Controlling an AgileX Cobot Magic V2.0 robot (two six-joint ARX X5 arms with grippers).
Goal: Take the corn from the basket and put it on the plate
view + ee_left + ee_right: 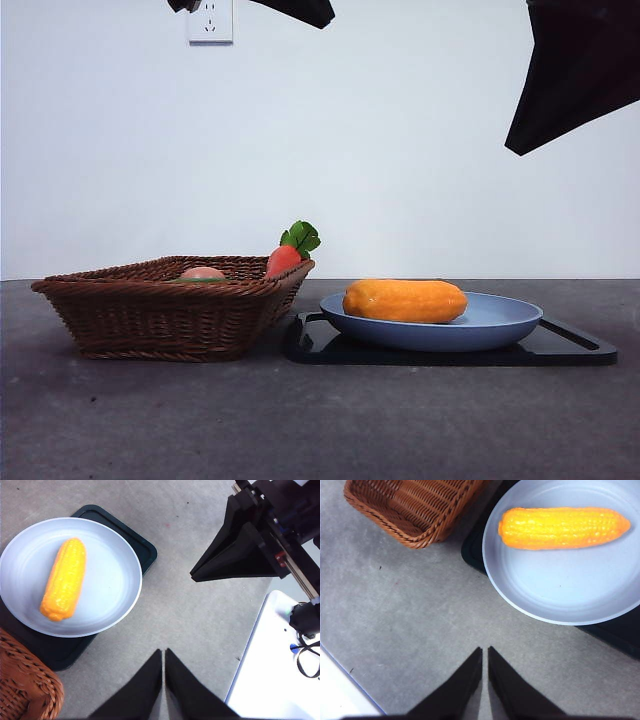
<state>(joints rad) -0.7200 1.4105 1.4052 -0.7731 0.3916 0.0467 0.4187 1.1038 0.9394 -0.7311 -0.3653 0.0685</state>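
Observation:
The orange-yellow corn (405, 300) lies on its side in the light-blue plate (505, 322), free of both grippers. It also shows on the plate (112, 575) as the corn (64, 585) in the left wrist view and as the corn (564, 527) in the right wrist view. The brown wicker basket (165, 310) stands left of the plate. My left gripper (164, 652) is shut and empty, high above bare table beside the plate. My right gripper (485, 649) is also shut and empty, hovering over the table near the plate (560, 597) and the basket (415, 510).
A flat black tray (575, 348) lies under the plate. A red-orange carrot (285, 258) with green leaves and a small peach-coloured item (203, 272) sit in the basket. Dark arm parts hang at the top (300, 10) and upper right (580, 70). A white surface (270, 675) borders the table.

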